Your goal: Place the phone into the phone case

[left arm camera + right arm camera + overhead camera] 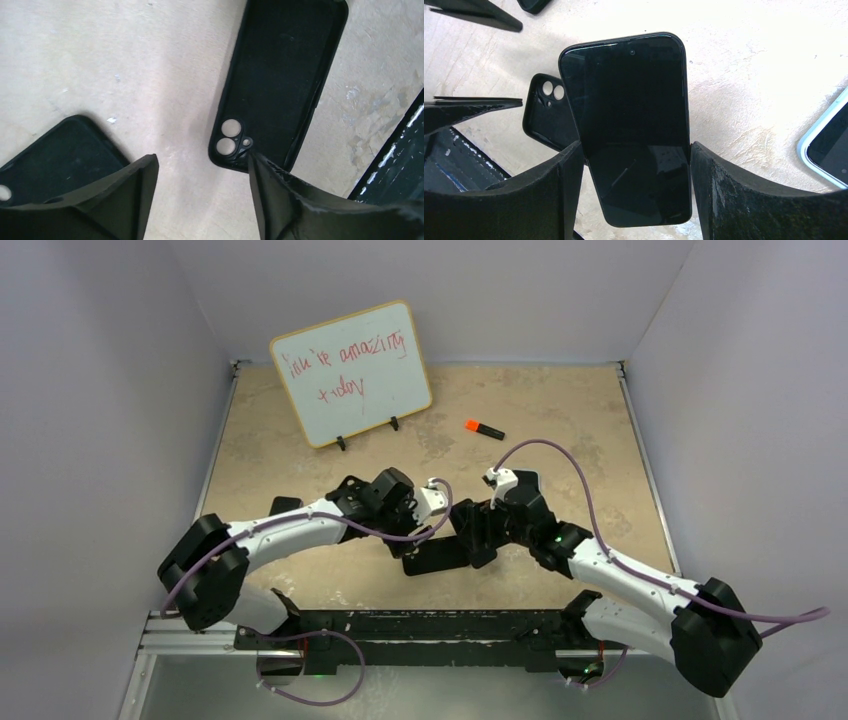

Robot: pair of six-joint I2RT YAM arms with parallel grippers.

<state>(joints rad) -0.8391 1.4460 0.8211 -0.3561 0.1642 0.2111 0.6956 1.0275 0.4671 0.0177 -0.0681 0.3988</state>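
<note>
Right tool [635,150] grips phone [624,95] partly over phone case [546,117]; left tool [201,159] jaws spread wide, empty. Insertion step: next likely needs aligning phone with phone case, then pressing in.

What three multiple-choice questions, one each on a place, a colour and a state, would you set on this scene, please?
1. Where is the black phone?
A. Between the fingers of the right gripper
B. Inside a case
C. Flat on the table, far from both arms

2. What colour is the end of the marker near the whiteboard?
A. Green
B. Orange
C. Blue

3. What state is the black phone case ahead of the left gripper in?
A. Holding a phone
B. Snapped in two
C. Empty, inner side up

Answers:
1 A: a finger presses on each long edge.
2 B: the top view shows an orange tip.
3 C: its bare lining and open camera holes show.
</note>
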